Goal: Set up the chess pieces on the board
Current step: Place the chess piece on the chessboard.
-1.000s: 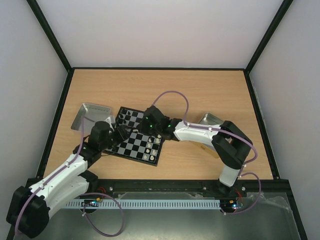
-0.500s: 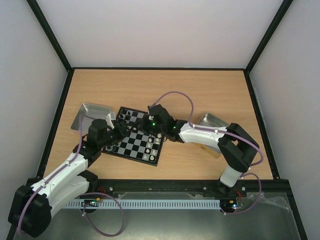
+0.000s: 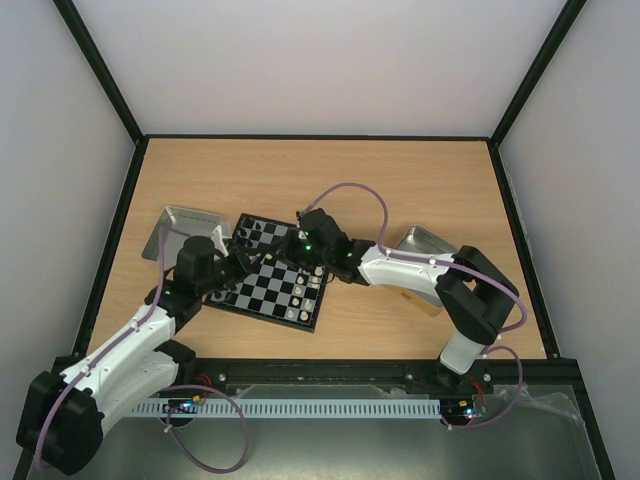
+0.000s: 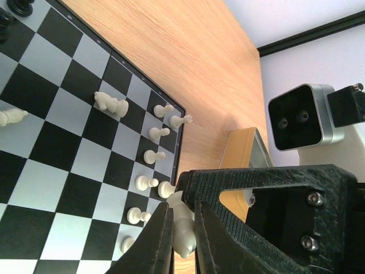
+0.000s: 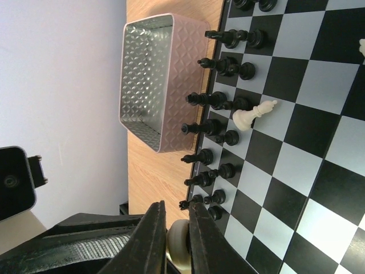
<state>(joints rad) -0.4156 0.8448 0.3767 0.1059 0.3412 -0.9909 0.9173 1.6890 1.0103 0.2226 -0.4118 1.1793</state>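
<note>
The board [image 3: 262, 296] lies left of the table's middle, with both grippers over it. My left gripper [image 4: 182, 242] is shut on a cream-white chess piece [image 4: 183, 225] above the board's edge, where several cream pieces [image 4: 153, 155] stand in a line. In the top view the left gripper [image 3: 238, 266] sits at the board's left side. My right gripper [image 5: 177, 240] is shut on another cream-white piece [image 5: 179, 246], close to two rows of black pieces [image 5: 222, 103]. One cream piece [image 5: 254, 115] lies on its side by those black pieces. The right gripper [image 3: 298, 242] hangs over the board's far part.
A shallow silver tin [image 3: 180, 230] stands just left of the board, close to the black rows [image 5: 145, 80]. A second tin [image 3: 420, 240] lies to the right, partly under the right arm. The right arm's wrist camera [image 4: 299, 117] hangs near my left gripper.
The left gripper has shut on a cream-white piece. The right arm shifted a little to the right early on, then stayed put.
</note>
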